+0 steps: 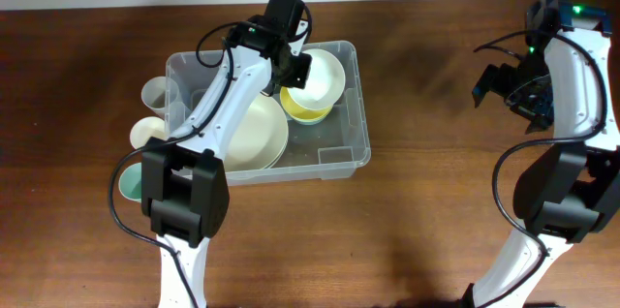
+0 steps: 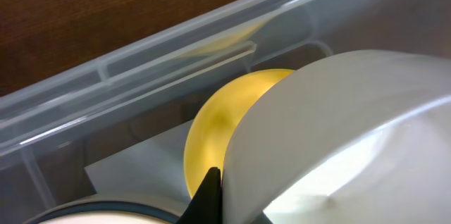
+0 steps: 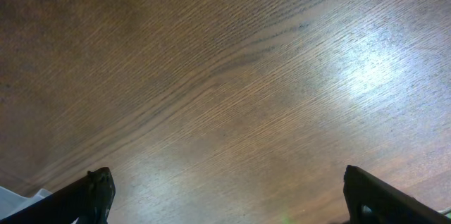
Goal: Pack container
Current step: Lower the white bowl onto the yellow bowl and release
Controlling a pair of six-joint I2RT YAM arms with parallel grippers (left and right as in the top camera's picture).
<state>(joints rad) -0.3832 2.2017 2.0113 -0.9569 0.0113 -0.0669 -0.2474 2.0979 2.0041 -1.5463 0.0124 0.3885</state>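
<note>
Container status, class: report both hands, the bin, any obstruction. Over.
Left hand shut on white bowl, over yellow bowl in container. Right hand open, over table, away. Cream dish already inside; no obstruction seen.

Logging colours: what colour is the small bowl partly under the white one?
The bowl is yellow; clearest from left wrist.

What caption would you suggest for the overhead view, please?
Left claw grips a white bowl over a yellow bowl inside the clear container; right claw hangs open aside.
</note>
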